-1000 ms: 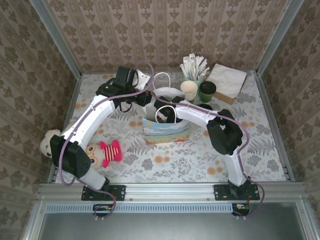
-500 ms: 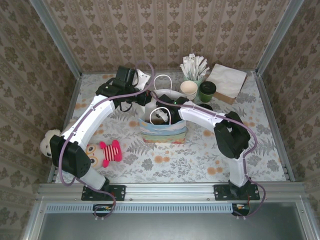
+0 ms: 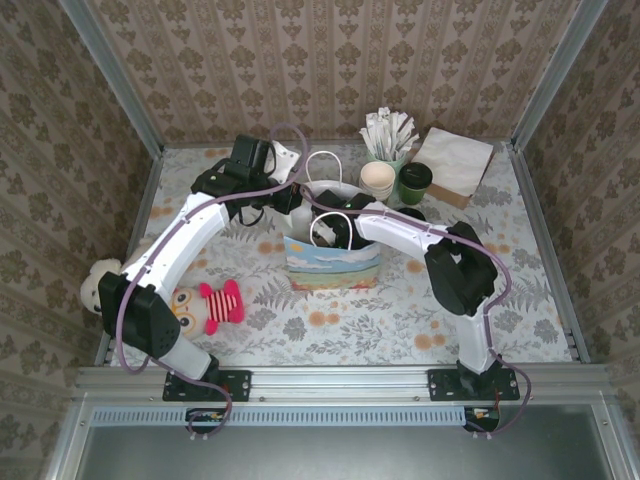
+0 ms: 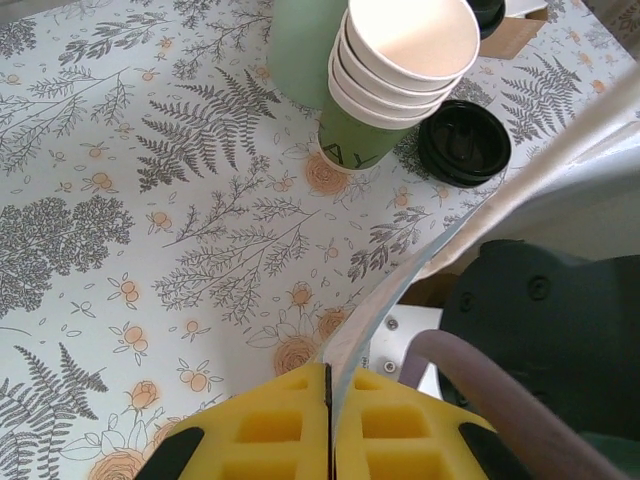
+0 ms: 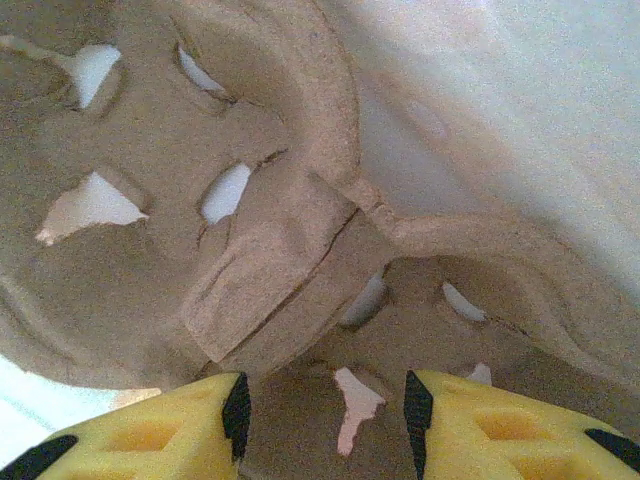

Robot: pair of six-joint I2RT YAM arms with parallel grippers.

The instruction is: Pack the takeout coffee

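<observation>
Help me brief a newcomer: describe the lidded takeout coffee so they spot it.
Find the painted paper gift bag with white loop handles and look behind it to the right. The small dark green paper takeout coffee cup sits there, beside the white napkin stack. Only it has a round black lid; the stacked cups and stick-filled cup to its left are open.

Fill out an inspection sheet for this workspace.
Surface: floral tablecloth, flat.
Job's things: lidded coffee cup on the table, outside the bag; cardboard tray inside the bag.
Clutter: cup stack, cup of sticks, napkins, spare lids, plush toy.
Grippers: left gripper shut on the bag's rim; right gripper open over the tray.
Cables: cable along each arm, no snag seen.
Surroundings: wallpapered walls, metal frame.
</observation>
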